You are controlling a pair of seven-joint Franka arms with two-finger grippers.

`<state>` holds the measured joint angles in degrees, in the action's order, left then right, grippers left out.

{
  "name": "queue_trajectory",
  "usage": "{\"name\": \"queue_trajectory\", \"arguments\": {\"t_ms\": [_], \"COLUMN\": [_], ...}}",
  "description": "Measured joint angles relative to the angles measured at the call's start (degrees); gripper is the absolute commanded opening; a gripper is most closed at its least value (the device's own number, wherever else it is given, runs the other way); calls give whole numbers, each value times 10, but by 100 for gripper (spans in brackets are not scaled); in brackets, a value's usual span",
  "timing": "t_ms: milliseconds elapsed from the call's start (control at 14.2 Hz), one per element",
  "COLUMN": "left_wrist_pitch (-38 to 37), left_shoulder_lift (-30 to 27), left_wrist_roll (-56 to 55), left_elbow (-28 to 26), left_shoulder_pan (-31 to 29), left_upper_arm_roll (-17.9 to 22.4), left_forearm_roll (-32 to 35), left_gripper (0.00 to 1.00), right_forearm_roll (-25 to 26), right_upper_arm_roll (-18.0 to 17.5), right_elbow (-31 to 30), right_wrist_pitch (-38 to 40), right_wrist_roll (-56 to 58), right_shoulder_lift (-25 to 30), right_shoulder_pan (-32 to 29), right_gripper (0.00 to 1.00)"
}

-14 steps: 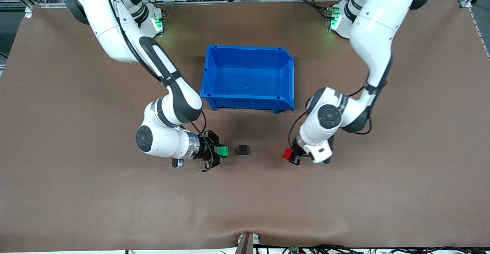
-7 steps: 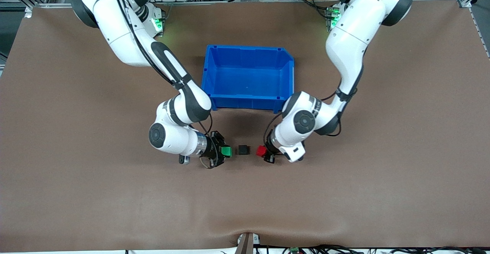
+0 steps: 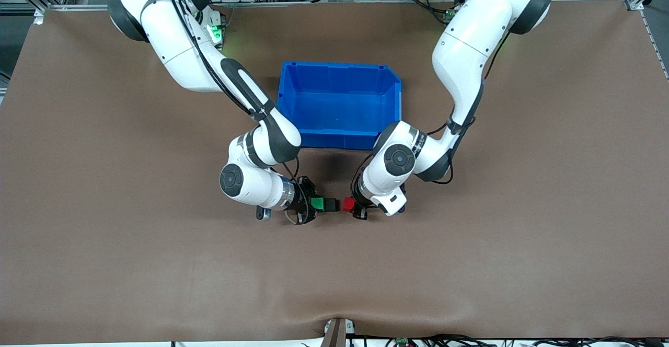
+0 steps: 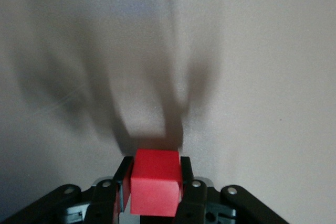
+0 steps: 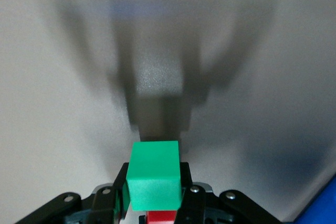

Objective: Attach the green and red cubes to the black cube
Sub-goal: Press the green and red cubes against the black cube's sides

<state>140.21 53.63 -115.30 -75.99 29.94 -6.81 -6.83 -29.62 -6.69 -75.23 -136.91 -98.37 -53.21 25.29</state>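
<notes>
No text, label, brand, number or sign can be read on anything in these views.

Matt brown table (image 3: 104, 232) carries a glossy blue plastic bin (image 3: 339, 140); smooth matt green cube (image 5: 155, 174) and red cube (image 4: 155, 181) look plastic.

High front camera facing both robots, wrist cameras close behind each claw, sharing the tabletop (image 3: 157, 263).
</notes>
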Motion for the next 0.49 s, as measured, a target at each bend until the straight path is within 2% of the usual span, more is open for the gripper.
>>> {"name": "queue_trajectory", "arguments": {"t_ms": [494], "left_wrist_pitch": [-2], "left_shoulder_lift": [1], "left_wrist_roll": [-14], "left_elbow": [3], "left_shoulder_pan": [4], "left_upper_arm_roll": [2], "left_forearm_roll": [0], "left_gripper": [0], "right_forearm_roll": [0], "right_upper_arm_roll": [1], "right_elbow": [-8], "right_wrist_pitch": [-10], "right_wrist_roll": [0], "right_shoulder_lift": [-11], "right_shoulder_pan": [9], "right_gripper": [0]}}
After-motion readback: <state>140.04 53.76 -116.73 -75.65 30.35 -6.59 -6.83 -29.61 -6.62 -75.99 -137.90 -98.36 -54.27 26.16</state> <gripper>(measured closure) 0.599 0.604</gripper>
